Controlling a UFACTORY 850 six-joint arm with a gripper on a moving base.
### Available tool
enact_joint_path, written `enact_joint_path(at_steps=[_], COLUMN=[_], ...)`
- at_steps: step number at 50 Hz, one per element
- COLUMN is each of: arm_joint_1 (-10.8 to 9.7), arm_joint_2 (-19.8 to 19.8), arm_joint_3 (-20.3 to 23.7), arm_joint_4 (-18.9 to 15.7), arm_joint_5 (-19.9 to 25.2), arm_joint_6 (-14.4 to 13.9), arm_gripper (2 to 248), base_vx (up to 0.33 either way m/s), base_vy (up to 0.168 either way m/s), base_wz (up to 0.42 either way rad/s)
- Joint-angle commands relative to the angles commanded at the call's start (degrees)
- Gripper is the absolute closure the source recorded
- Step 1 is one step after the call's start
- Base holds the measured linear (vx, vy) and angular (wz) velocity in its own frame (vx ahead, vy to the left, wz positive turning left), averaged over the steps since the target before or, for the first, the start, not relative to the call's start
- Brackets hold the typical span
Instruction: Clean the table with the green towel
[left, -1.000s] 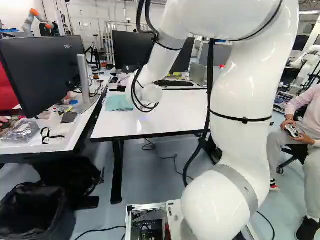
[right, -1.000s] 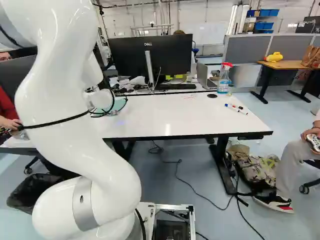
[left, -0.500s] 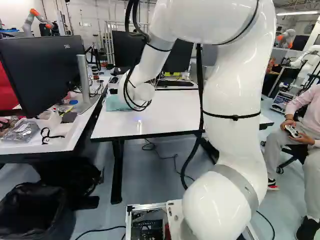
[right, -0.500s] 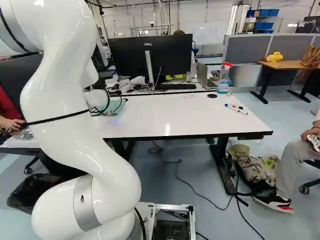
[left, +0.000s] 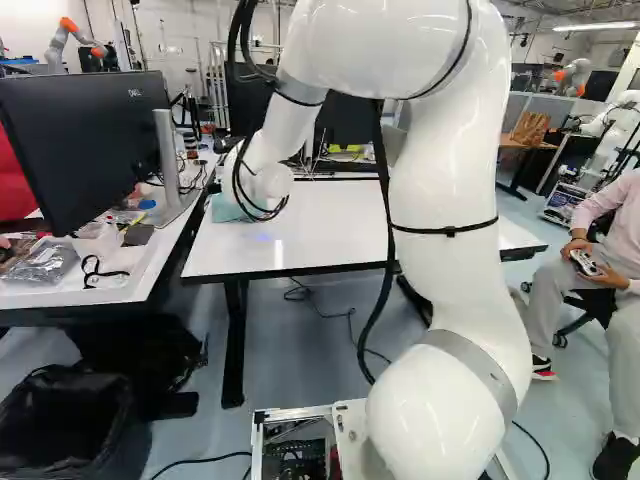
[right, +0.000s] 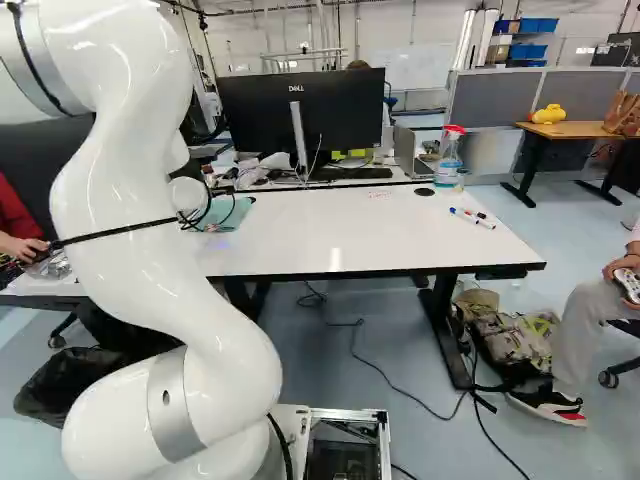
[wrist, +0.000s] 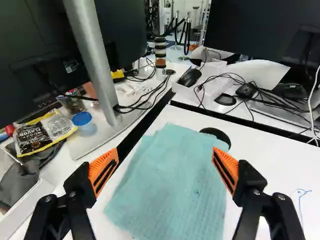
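The green towel (wrist: 170, 185) lies flat, with overlapping layers, near the left end of the white table (left: 335, 225). In the wrist view my gripper (wrist: 165, 167) stands open above it, one orange-padded finger on each side and nothing gripped. Both base views hide the gripper behind the arm's wrist; part of the towel (right: 232, 212) shows beside the wrist there. Blue scribble (wrist: 301, 194) marks the tabletop beyond one finger, and small reddish marks (right: 380, 193) show near the far edge.
A spray bottle (right: 449, 160) and markers (right: 472, 217) are at the table's right. Left of it, another desk holds a monitor (left: 85, 145), a snack bag (wrist: 42, 132) and a blue-lidded jar (wrist: 84, 122). Monitors and cables stand behind. A person sits at the right.
The arm has swung leftward in the left base view, its wrist shifting toward the table's left end. More of the towel shows in the right base view. The base has not moved.
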Motion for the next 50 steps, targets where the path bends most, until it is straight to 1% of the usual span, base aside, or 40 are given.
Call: enact_joint_path(at_steps=[38,50], arm_joint_1=[0.0,-0.4], arm_joint_2=[0.0,-0.4], arm_joint_3=[0.0,-0.5], arm_joint_4=[1.1,1.1], arm_joint_5=[-8.1,-10.2], arm_joint_6=[0.0,0.0], arm_gripper=[3,3], base_vx=[0.0,0.0], base_vy=[0.0,0.0], base_wz=[0.0,0.0])
